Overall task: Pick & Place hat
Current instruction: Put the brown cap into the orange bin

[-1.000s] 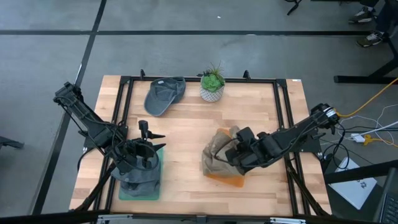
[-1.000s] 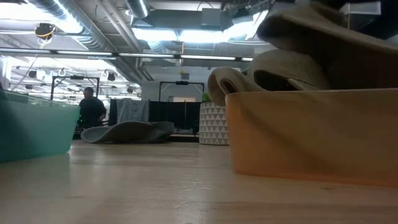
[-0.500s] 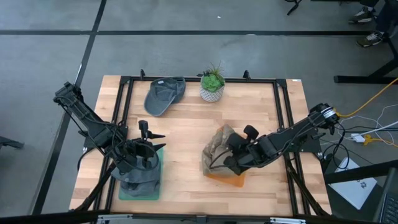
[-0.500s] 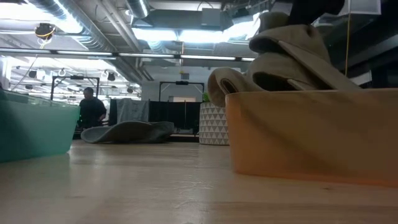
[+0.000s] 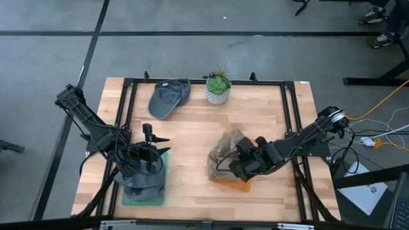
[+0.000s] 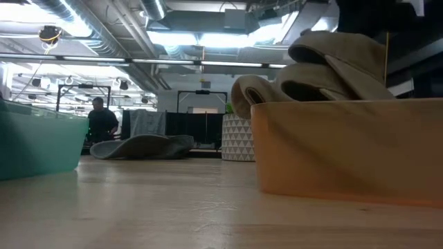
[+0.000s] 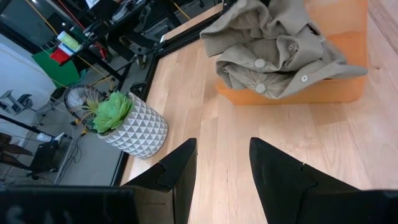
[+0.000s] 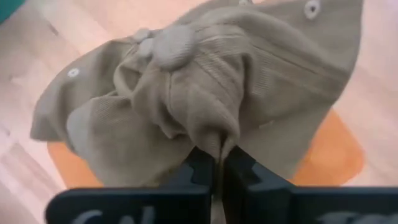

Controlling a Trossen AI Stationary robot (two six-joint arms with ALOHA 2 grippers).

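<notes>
High view: we see the right gripper (image 5: 238, 161) over the orange bin (image 5: 235, 183), the tan hat (image 5: 225, 151) bunched there, and the left gripper (image 5: 146, 160) over the teal bin (image 5: 143, 197), where a grey hat (image 5: 142, 185) lies.

Low view: tan hat tops the orange bin's rim; bare table (image 6: 173, 207) between bins.

Right wrist: fingers pinched tight on tan hat fabric.

Left wrist: fingers (image 7: 283, 180) parted, nothing between them.

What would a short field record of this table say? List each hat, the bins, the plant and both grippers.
tan hat: bunched in the orange bin, pinched by the right gripper
grey hat: flat on the table, beside the plant
dark hat: in the teal bin
left gripper: open, empty, above the teal bin
right gripper: shut on tan hat
</notes>
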